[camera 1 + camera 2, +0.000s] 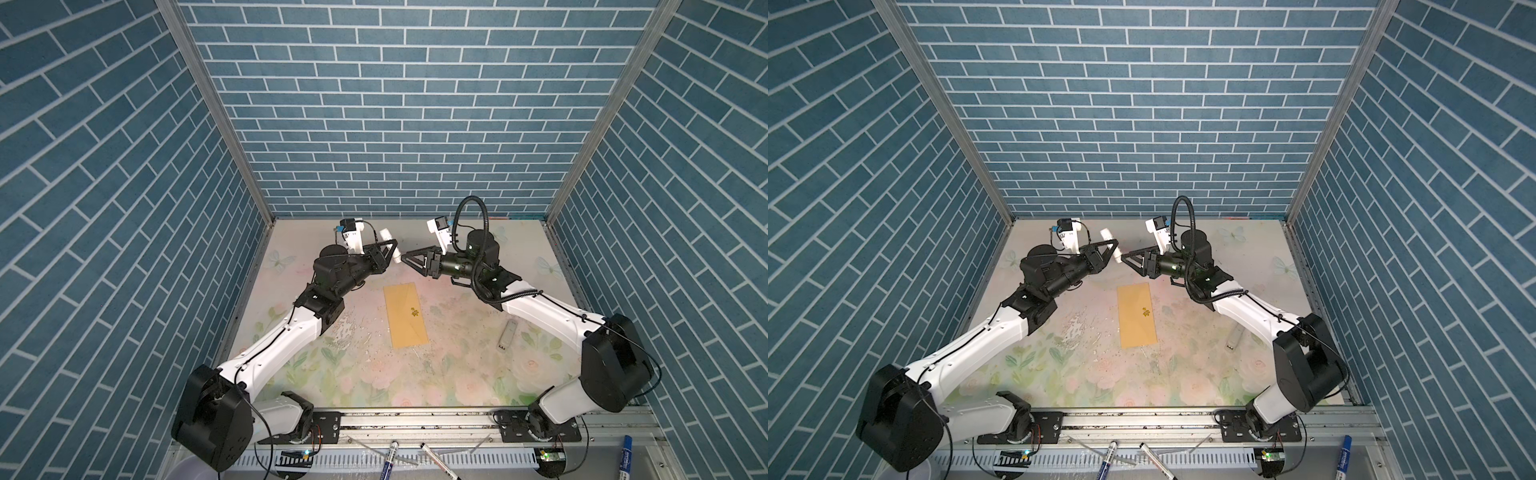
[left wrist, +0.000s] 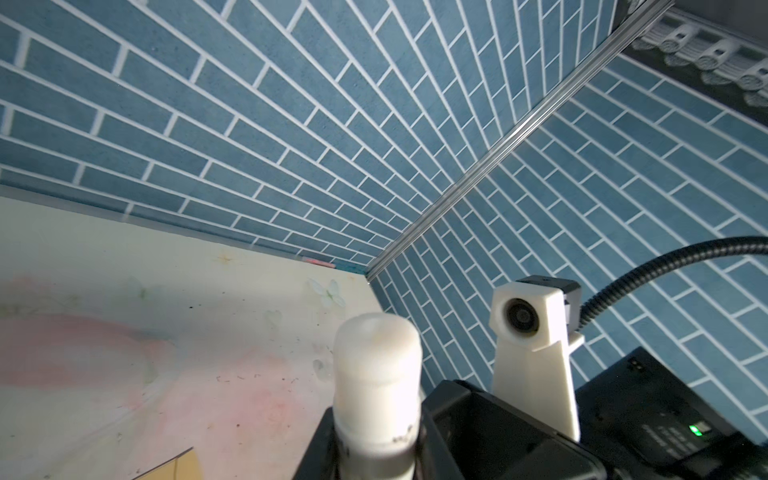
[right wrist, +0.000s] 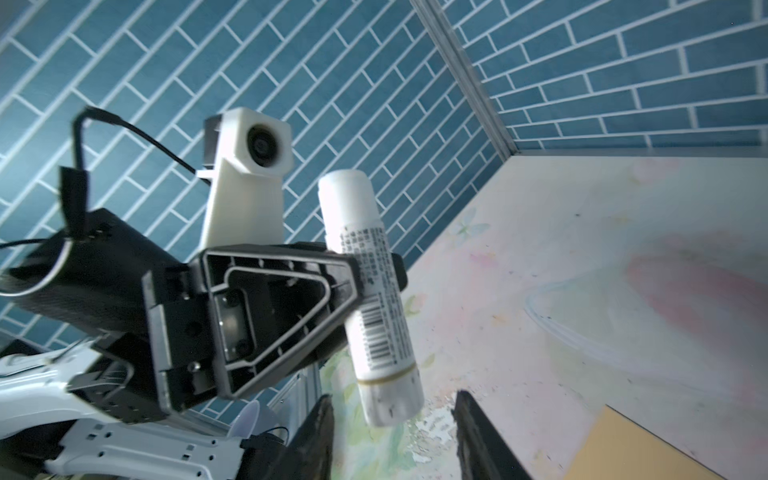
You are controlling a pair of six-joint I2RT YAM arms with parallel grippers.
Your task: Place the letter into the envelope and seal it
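Even, cool light falls from overhead onto the table [image 1: 457, 374], bright enough to wash out its floral print and leave almost no shadow. In both top views the envelope [image 1: 406, 314] reads crisp, while the brick lines of the wall [image 1: 374, 124] bow toward the frame edges. In the left wrist view, the glue stick [image 2: 376, 374] is soft and pale, too near the lens. In the right wrist view, blur smears the cable [image 3: 124, 124], and the nearest fingers [image 3: 482, 436] sink into black.
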